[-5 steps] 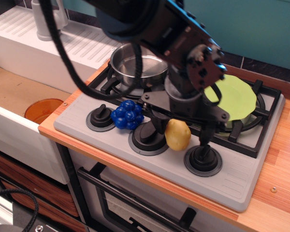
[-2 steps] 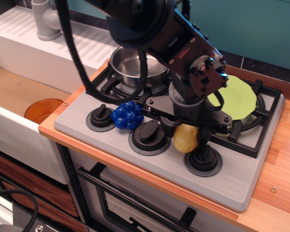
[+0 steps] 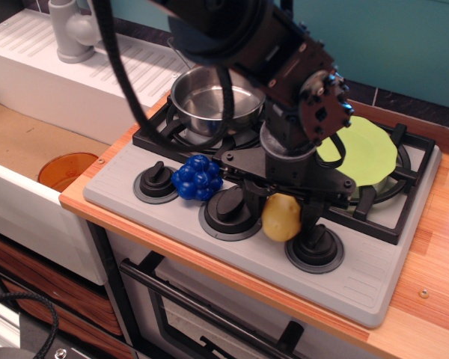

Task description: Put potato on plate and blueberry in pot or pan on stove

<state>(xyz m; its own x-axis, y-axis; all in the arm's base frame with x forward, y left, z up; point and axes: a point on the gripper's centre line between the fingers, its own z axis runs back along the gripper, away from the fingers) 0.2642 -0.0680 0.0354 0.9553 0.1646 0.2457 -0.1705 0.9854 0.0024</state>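
The yellow-tan potato (image 3: 281, 218) sits low over the grey stove (image 3: 359, 262), between the middle and right knobs. My gripper (image 3: 283, 212) straddles it with one finger on each side, closed against it. The dark blue blueberry (image 3: 197, 177) lies on the stove front between the left and middle knobs, left of my gripper. The steel pot (image 3: 209, 97) stands on the back left burner and looks empty. The lime-green plate (image 3: 367, 153) lies on the back right burner, partly hidden behind my arm.
Three black knobs stand along the stove front, at the left (image 3: 156, 182), middle (image 3: 230, 208) and right (image 3: 314, 243). An orange bowl (image 3: 67, 170) sits in the sink at the left. A white drainboard (image 3: 75, 75) and a grey pipe (image 3: 71, 30) lie behind it.
My fingers have closed in on the potato. It shifted a little right, towards the right knob, then slightly back. The blueberry, pot and plate have not moved.
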